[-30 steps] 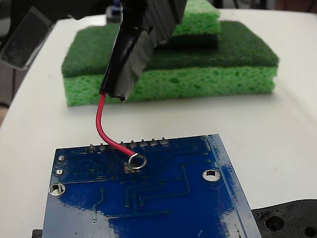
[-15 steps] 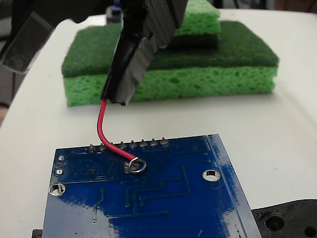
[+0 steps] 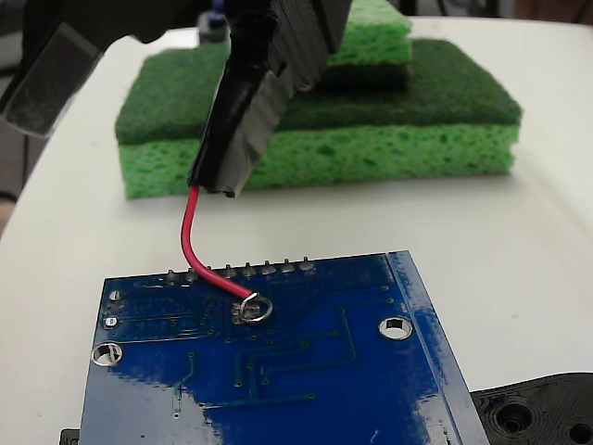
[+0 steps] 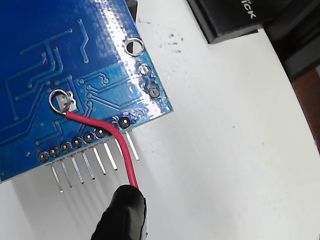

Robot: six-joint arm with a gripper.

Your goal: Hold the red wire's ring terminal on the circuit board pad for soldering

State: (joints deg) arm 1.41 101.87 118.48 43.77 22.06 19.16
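Red wire (image 3: 196,248) curves down from black sleeve (image 3: 230,130) clamped in pincer (image 3: 269,56). Ring terminal (image 3: 255,309) rests on pad (image 4: 67,103), overhanging one edge, circuit board (image 3: 306,380) on black holder above white desk (image 3: 519,250). Green sponges (image 3: 389,111) behind.

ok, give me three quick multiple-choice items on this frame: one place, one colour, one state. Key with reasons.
1. Where is the ring terminal?
A. on the silver pad of the circuit board
B. on a corner mounting hole
C. on the white table

2. What colour are the sponges behind the board in the fixed view?
A. yellow
B. green
C. pink

3. How does the red wire run?
A. straight and taut
B. coiled in a loop
C. in a curve from the black sleeve down to the ring

Key:
1 A, the ring overlaps the pad among the traces of the circuit board.
2 B, both stacked sponges are green.
3 C, the red wire bends from the black sleeve to the ring.
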